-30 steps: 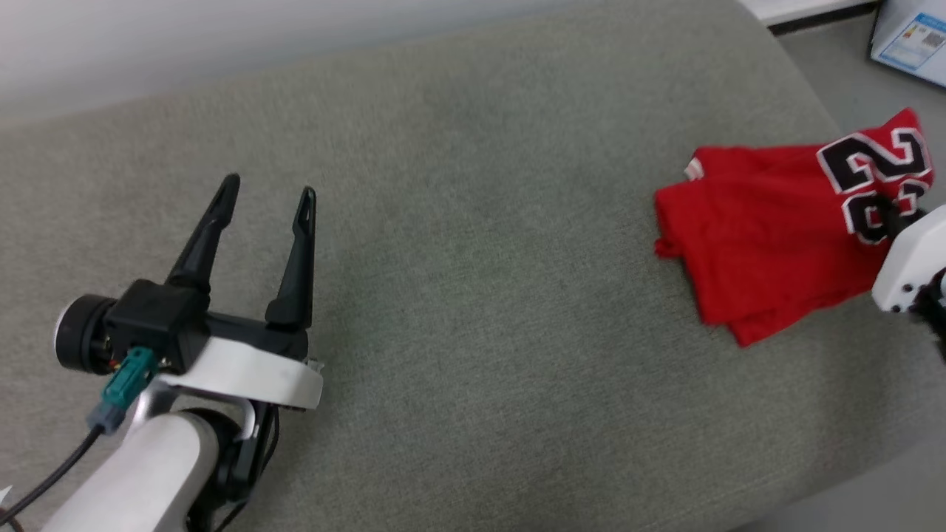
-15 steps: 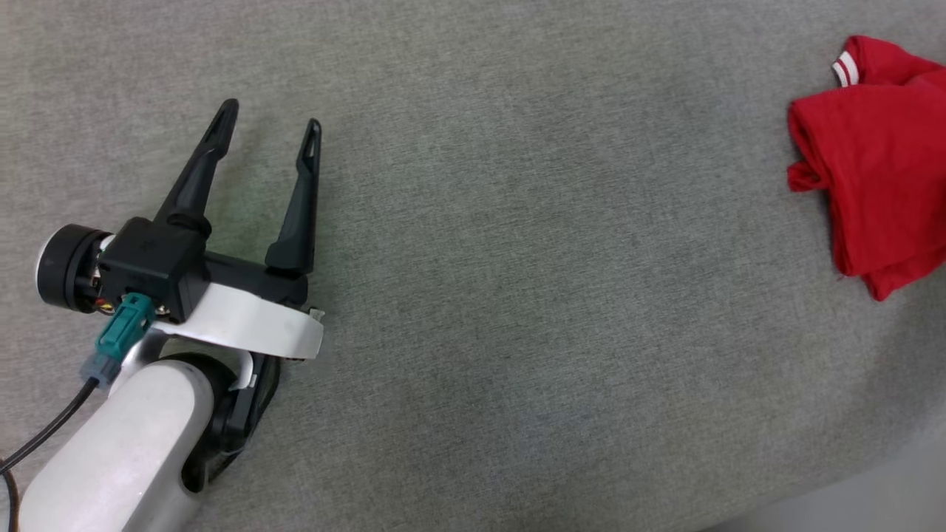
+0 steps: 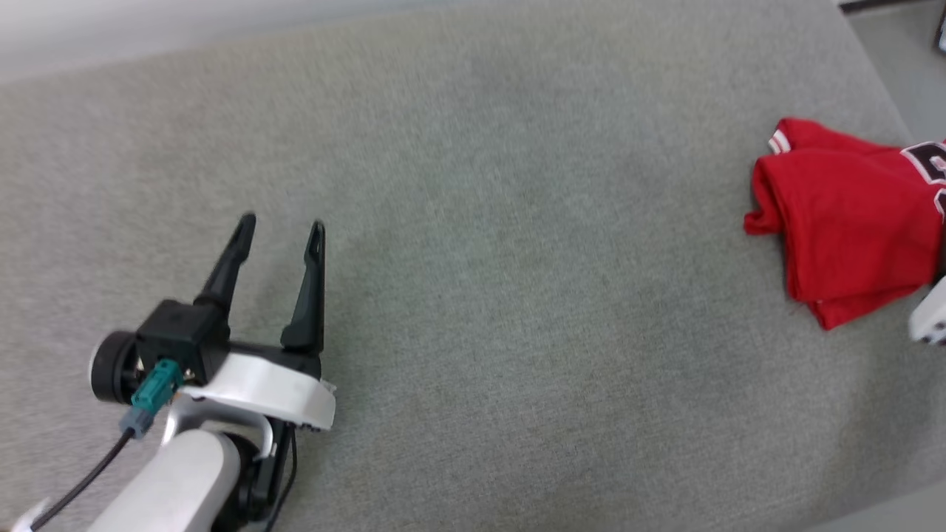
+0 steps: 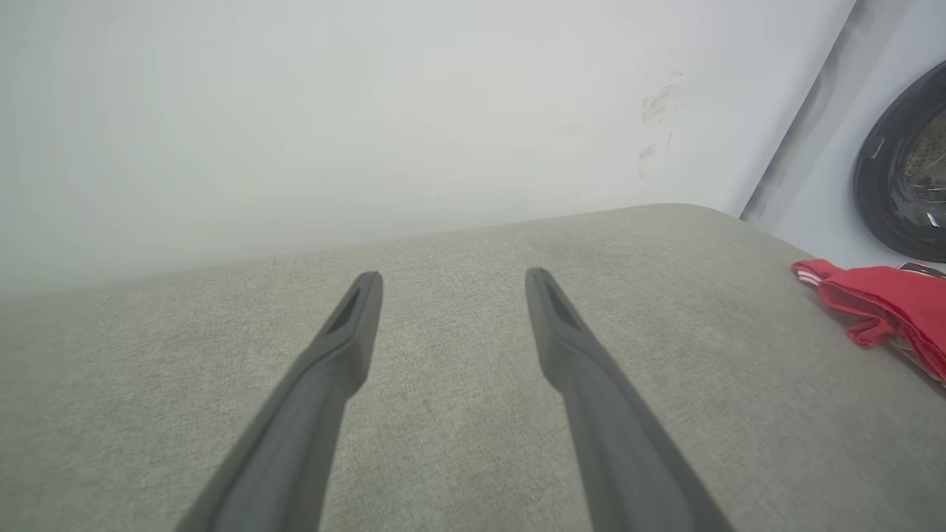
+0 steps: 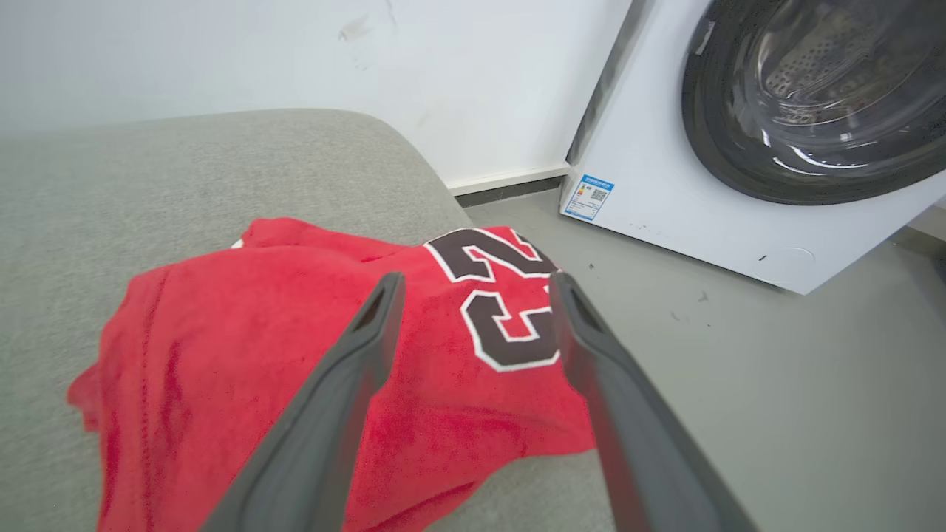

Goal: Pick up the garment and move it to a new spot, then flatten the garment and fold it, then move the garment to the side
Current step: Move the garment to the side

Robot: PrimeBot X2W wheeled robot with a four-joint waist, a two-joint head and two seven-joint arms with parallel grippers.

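At the right end of the grey padded surface (image 3: 473,310) the garment (image 3: 835,222) lies folded, number 23 up. The right gripper (image 5: 474,284) hangs just over it, fingers spread wide and empty; the left gripper (image 3: 282,224), equally wide, sits well apart. The move to the side looks about finished, though the blurred head view crops the fold; next, lift the right arm clear without snagging cloth.

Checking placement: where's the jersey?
Far right in the head view, the jersey lies at the right end of the grey cushion, by the open right gripper, washing machine beyond.
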